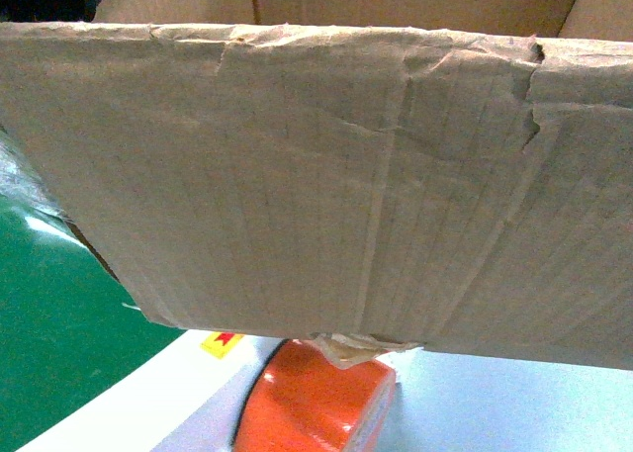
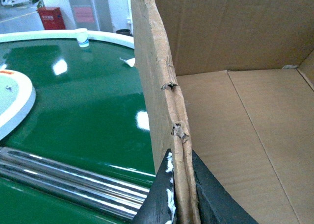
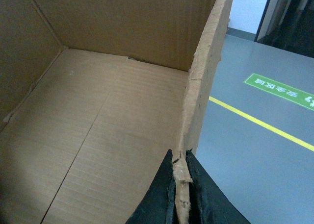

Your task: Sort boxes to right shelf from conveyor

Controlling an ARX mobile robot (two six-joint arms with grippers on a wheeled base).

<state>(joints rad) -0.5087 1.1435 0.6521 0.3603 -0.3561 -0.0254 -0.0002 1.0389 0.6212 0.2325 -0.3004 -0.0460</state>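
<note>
Head view: my screen mostly filled by cardboard box [image 1: 326, 185], creased side facing me, torn top edge, tape scrap at bottom seam. Green conveyor [image 1: 49, 343] lower left of box, orange roll [image 1: 316, 407] under box.

Left wrist: left gripper [image 2: 182, 194] clamped on box's ragged left wall, conveyor and steel rails [image 2: 68, 177] left of box.

Right wrist: right gripper [image 3: 182, 199] pinching box's right wall, grey floor [image 3: 255, 150] with yellow line [image 3: 260, 123] right of box.

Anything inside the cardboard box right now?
Nothing shows: both wrist views see only the bare floor of the cardboard box. The corners nearest each tool stay out of view.
</note>
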